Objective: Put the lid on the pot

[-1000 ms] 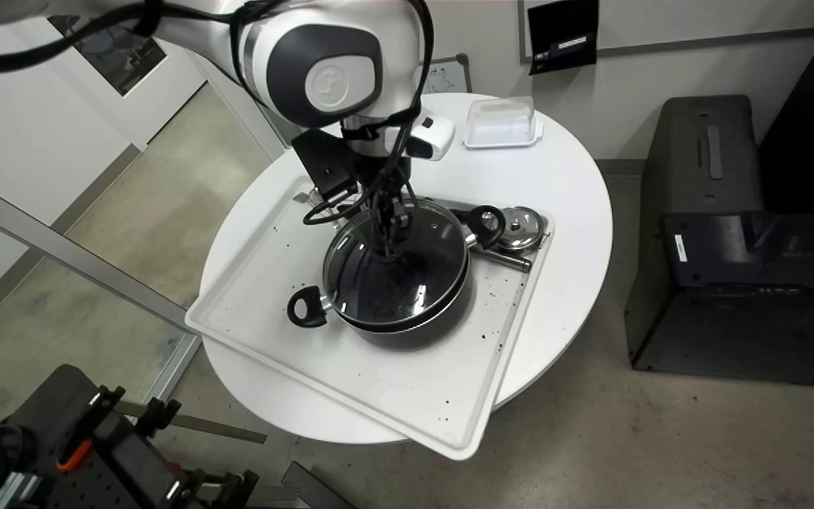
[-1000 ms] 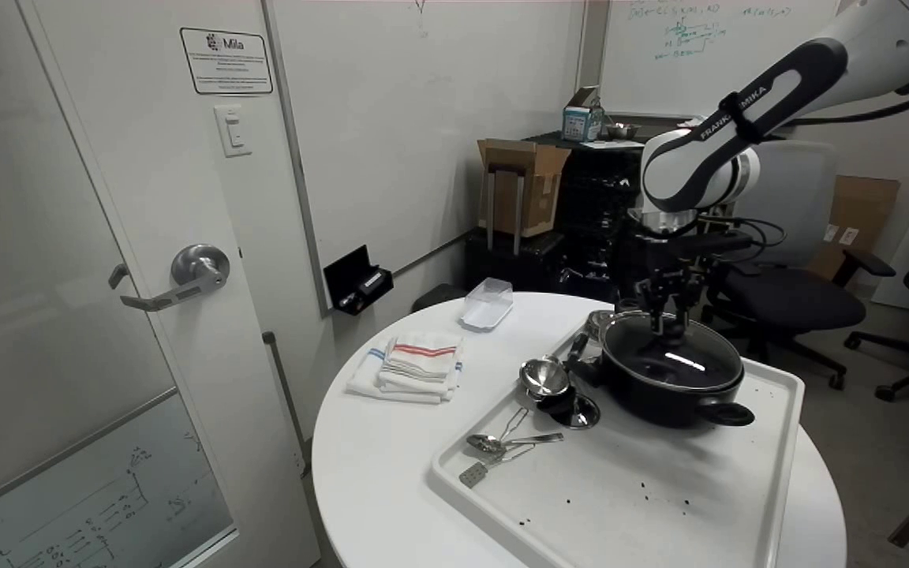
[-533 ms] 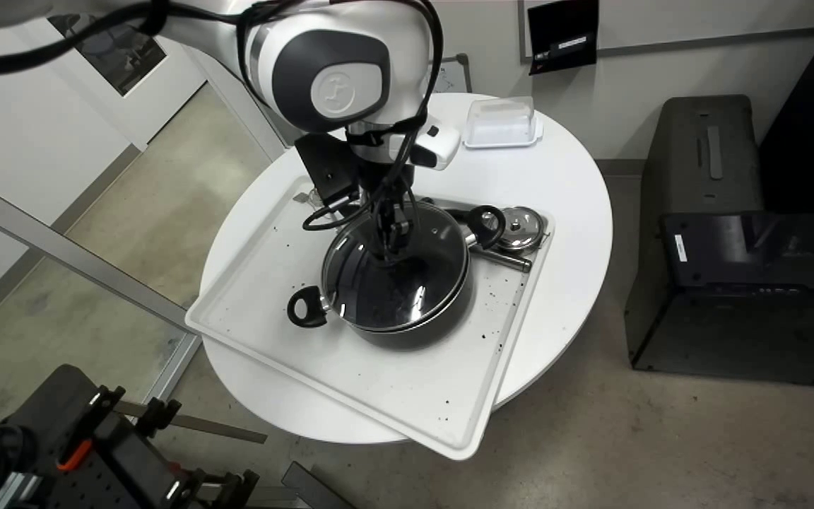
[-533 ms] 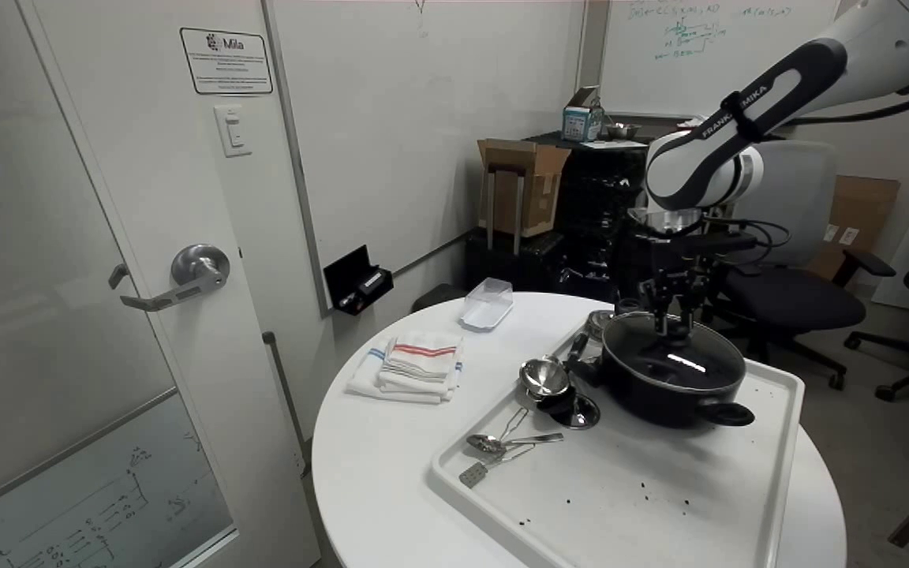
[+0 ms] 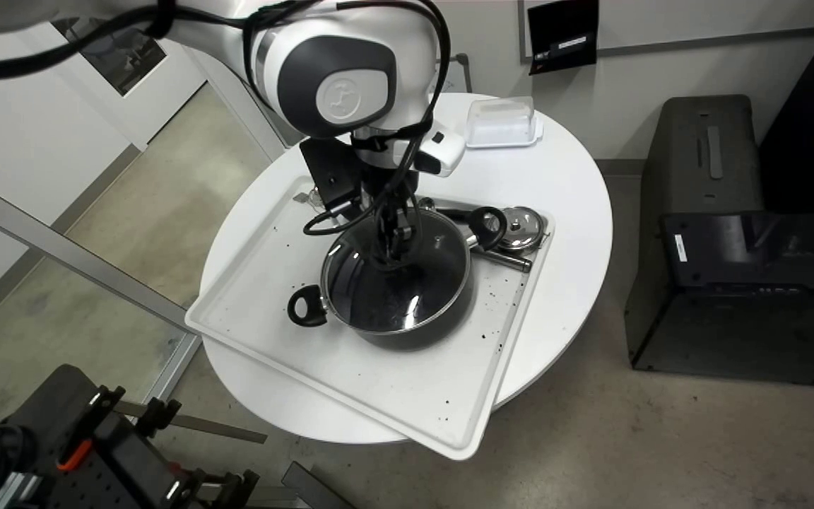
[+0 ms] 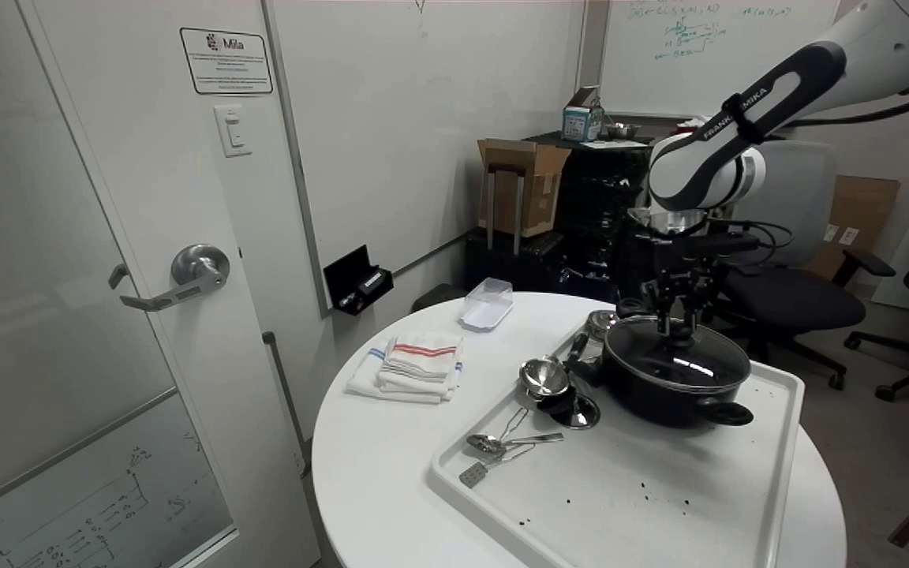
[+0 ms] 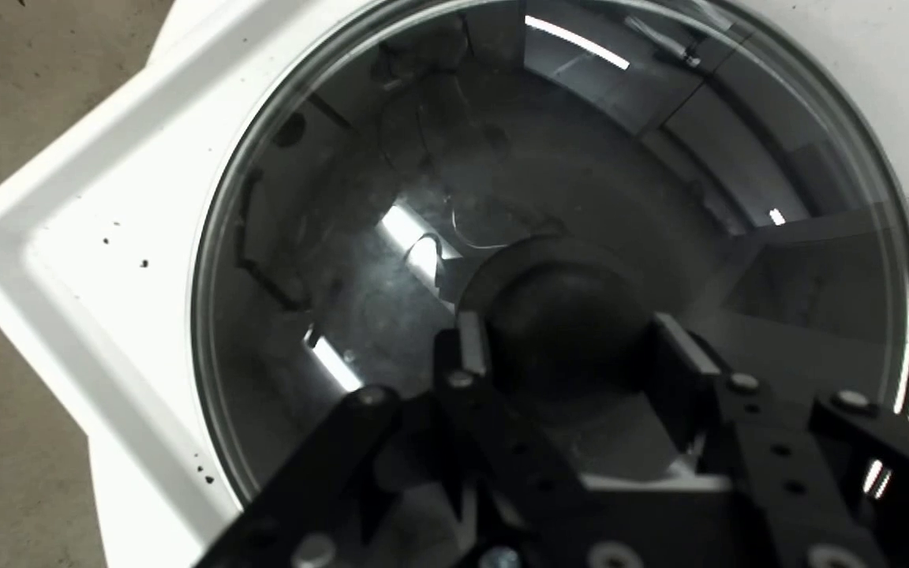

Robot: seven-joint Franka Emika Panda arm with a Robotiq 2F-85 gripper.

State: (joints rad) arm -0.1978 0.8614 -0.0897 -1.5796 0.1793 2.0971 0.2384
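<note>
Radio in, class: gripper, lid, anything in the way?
Gripper closed on black knob. Lid on pot, apparently seated. Nothing visible in the way.

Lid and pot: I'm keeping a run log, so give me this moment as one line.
pot: on tray | lid: over pot, full seating unclear | pincer: closed on knob | release: not yet done

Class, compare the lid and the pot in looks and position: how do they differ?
Look: the lid is see-through; the pot is opaque black.
Grips: the lid has one knob at its centre; the pot has two loop handles at its sides.
Position: the lid lies over the pot's mouth; the pot stands on the white tray.
Shared: both are round, with black grips.
</note>
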